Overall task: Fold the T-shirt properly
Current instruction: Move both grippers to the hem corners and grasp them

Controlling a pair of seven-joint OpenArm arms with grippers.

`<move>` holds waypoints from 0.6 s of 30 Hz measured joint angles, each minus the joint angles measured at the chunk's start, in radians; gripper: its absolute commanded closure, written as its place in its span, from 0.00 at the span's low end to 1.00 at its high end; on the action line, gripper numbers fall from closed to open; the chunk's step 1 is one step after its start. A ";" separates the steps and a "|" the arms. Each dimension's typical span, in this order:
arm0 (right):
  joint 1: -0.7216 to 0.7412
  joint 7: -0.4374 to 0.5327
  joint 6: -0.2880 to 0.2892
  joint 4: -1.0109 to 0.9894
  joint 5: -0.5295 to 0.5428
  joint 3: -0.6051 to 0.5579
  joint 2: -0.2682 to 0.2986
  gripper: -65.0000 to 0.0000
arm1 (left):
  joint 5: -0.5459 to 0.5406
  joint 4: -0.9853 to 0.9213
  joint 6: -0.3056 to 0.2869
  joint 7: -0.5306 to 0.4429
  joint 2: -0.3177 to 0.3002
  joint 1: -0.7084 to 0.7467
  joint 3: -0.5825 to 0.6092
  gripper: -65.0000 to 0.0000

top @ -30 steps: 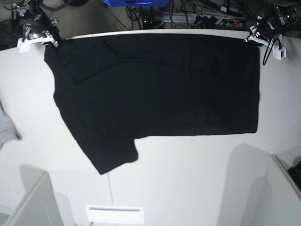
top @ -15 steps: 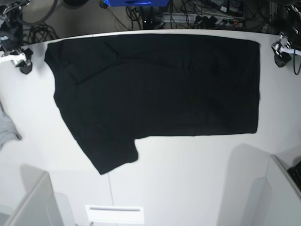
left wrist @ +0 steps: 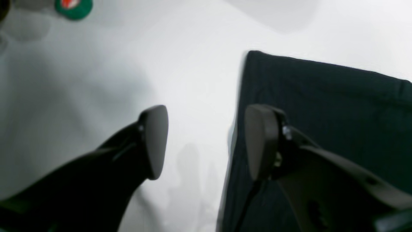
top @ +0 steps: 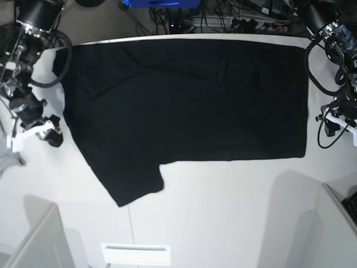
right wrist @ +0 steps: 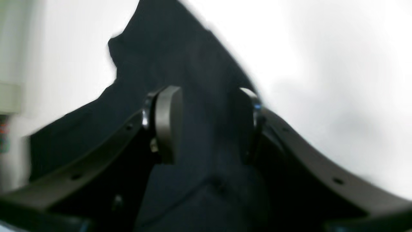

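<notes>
Both grippers have moved from the far corners to beside the T-shirt (top: 184, 106), which lies flat and unmoved on the white table (top: 223, 212). Left gripper (left wrist: 206, 141) straddles the shirt's side edge, jaws apart, empty. Right gripper (right wrist: 206, 124) hangs over the cloth, jaws apart, holding nothing.

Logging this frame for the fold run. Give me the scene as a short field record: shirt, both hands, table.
shirt: black T-shirt spread flat, one sleeve toward the near edge
left hand: open, empty, over the shirt's edge
right hand: open, above shirt fabric, gripping nothing
table: white
print: none visible on the upward side
</notes>
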 measured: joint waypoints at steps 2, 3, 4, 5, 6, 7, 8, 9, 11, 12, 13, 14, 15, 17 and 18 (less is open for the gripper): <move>0.080 -0.004 0.006 -0.054 -0.068 -0.068 0.000 0.51 | 0.008 -0.010 0.000 -0.002 -0.004 -0.029 0.006 0.45; 0.123 -0.010 0.008 -0.096 -0.097 -0.103 -0.004 0.48 | 0.007 -0.032 0.000 -0.005 -0.005 -0.045 0.006 0.45; 0.167 -0.011 0.008 -0.142 -0.128 -0.129 -0.008 0.45 | 0.010 -0.059 0.000 -0.004 -0.005 -0.060 0.006 0.45; 0.210 -0.010 0.009 -0.194 -0.134 -0.146 -0.010 0.44 | 0.011 -0.085 0.000 -0.003 -0.005 -0.069 0.004 0.45; 0.253 -0.012 0.011 -0.249 -0.139 -0.161 -0.012 0.44 | 0.012 -0.113 0.000 -0.003 -0.006 -0.077 0.003 0.45; 0.298 -0.012 0.003 -0.305 -0.151 -0.174 -0.009 0.44 | 0.012 -0.140 0.000 -0.003 -0.008 -0.082 0.002 0.45; 0.341 -0.009 0.004 -0.355 -0.157 -0.181 -0.006 0.44 | 0.011 -0.158 0.000 -0.003 -0.008 -0.081 0.000 0.45; 0.379 0.006 0.011 -0.407 -0.145 -0.189 0.001 0.44 | 0.011 -0.171 0.000 -0.003 -0.010 -0.077 -0.001 0.45; 0.449 0.010 0.004 -0.518 -0.157 -0.229 0.020 0.44 | 0.011 -0.184 0.000 0.001 -0.020 -0.067 0.001 0.45; 0.486 0.016 0.002 -0.579 -0.167 -0.254 0.027 0.44 | 0.012 -0.184 0.000 0.000 -0.024 -0.064 -0.002 0.45; 0.518 0.044 0.003 -0.639 -0.158 -0.284 0.028 0.44 | 0.016 -0.185 0.001 0.000 -0.028 -0.061 -0.004 0.45; 0.552 0.082 0.011 -0.702 -0.156 -0.323 0.027 0.44 | 0.014 -0.185 0.000 -0.001 -0.029 -0.056 -0.002 0.45; 0.583 0.108 0.032 -0.760 -0.155 -0.363 0.027 0.44 | 0.011 -0.181 0.000 -0.002 -0.028 -0.047 -0.002 0.45; 0.641 0.162 0.099 -0.889 -0.142 -0.431 0.032 0.44 | 0.011 -0.184 0.000 -0.003 -0.026 -0.034 0.000 0.45; 0.670 0.191 0.107 -0.958 -0.145 -0.454 0.031 0.44 | 0.013 -0.186 0.000 -0.003 -0.025 -0.032 -0.003 0.45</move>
